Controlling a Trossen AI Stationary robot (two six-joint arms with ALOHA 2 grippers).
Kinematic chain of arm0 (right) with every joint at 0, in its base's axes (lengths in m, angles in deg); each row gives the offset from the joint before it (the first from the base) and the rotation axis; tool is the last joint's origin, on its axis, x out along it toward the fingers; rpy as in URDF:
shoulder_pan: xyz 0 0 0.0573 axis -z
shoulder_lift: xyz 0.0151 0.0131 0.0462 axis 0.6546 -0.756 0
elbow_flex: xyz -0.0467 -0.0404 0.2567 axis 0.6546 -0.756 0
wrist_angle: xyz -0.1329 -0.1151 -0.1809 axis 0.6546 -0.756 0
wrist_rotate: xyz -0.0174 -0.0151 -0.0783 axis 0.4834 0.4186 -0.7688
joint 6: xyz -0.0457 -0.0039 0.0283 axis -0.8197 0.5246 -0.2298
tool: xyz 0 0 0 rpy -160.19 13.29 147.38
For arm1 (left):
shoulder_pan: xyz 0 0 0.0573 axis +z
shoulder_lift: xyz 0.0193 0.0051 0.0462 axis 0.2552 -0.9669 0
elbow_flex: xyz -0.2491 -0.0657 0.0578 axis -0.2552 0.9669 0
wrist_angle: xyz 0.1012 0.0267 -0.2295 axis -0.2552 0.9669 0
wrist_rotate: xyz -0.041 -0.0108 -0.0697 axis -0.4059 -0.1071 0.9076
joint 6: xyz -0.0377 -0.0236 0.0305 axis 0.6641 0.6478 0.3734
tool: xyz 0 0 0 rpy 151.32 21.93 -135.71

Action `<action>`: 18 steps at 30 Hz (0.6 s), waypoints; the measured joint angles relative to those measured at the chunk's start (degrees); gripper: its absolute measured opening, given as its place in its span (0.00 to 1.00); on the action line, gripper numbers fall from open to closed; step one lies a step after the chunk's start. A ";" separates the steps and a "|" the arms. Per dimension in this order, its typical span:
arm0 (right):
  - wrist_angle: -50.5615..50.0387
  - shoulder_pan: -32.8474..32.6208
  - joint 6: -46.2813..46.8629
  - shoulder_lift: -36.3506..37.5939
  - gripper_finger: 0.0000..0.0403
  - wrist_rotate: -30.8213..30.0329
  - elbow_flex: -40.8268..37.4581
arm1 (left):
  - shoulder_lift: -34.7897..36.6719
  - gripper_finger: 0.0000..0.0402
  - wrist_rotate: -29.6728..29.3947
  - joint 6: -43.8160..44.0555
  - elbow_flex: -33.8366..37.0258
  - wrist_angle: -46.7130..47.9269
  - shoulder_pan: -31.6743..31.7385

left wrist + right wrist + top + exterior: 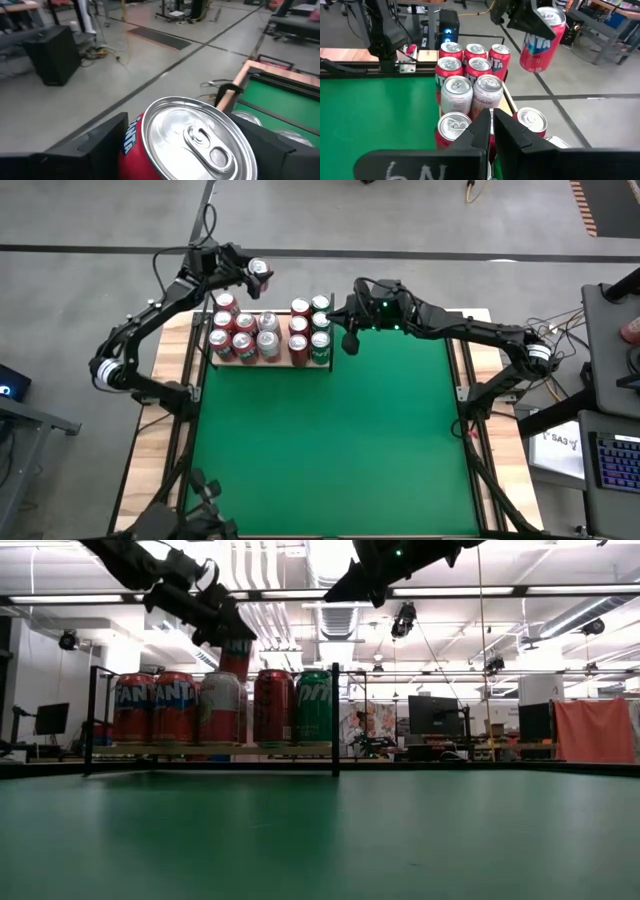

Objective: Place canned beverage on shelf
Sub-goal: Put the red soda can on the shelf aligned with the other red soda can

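From above, thirteen cans stand on the pale wood shelf (270, 362) at the green felt surface (330, 440)'s far edge: red, silver and green. The left hand (252, 275) grasps a red Fanta can (260, 273) aloft, beyond the shelf's far side. The right hand (350, 340) hangs clenched, empty, beside the shelf.

At table height, thin black rods (335, 720) frame the row of cylindrical cans.

The left wrist shows the held can's shiny aluminium lid (197, 145).
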 joint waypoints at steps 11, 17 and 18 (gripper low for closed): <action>-0.96 4.10 -0.37 -0.38 0.03 0.10 3.17 | -0.85 0.73 11.06 2.78 0.04 -5.92 -0.08; -3.72 7.81 -2.99 -3.76 0.03 0.93 9.22 | 0.09 0.73 13.16 4.12 0.04 -9.57 -0.41; -3.98 8.47 -3.33 -4.77 0.03 2.05 10.48 | 0.17 0.73 13.87 4.94 0.04 -10.08 -0.40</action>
